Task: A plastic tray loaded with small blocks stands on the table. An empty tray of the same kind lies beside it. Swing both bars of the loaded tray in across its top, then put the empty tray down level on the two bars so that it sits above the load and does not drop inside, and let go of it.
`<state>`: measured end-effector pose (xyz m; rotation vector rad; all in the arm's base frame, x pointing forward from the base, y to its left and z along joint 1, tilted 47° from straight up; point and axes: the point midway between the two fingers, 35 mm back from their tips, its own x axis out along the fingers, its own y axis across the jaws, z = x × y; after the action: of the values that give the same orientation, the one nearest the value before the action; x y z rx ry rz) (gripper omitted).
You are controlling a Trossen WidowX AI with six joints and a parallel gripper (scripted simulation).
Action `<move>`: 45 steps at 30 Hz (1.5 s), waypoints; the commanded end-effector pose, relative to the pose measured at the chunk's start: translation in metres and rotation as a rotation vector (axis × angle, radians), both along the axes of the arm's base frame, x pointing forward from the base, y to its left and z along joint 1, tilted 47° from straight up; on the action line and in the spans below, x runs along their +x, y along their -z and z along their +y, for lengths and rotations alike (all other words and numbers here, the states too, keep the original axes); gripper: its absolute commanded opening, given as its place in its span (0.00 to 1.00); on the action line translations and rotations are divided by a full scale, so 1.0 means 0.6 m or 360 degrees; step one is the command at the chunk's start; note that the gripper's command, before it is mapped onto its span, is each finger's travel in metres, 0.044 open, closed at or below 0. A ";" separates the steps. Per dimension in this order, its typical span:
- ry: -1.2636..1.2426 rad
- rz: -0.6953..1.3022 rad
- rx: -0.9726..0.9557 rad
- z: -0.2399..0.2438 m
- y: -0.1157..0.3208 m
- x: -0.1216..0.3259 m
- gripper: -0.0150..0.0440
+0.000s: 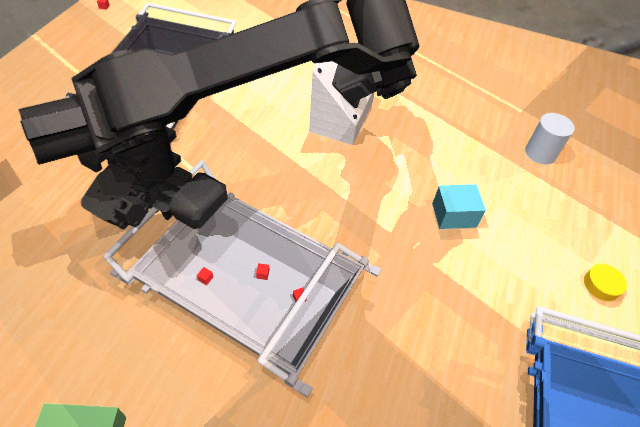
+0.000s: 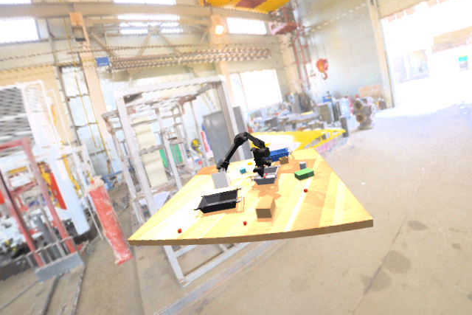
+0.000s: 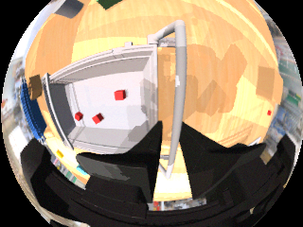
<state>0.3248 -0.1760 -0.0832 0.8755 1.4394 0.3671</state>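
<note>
The loaded grey tray stands with small red blocks inside. Its right bar lies in across the top. Its left bar is out beyond the tray's end. My gripper is open by a narrow gap, at the outer bar, which shows between and beyond the fingertips in the wrist view; contact cannot be told. In the top view the arm hides the fingertips. A dark tray, empty, stands apart with its bars out over its ends; the arm partly covers it in the top view.
A blue tray stands beyond the loaded tray's right end. A teal cube, a grey cylinder, a yellow disc, a green block and a brown block stand around. Loose red blocks lie near the table edge.
</note>
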 end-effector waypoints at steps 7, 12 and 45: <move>-0.0016 -0.0006 0.0024 0.064 -0.036 0.026 0.39; -0.0016 -0.0007 0.0025 0.083 -0.035 0.031 0.39; -0.0004 -0.0003 0.0027 0.035 -0.069 0.021 0.39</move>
<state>0.3373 -0.1547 -0.0414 0.8850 1.4381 0.3844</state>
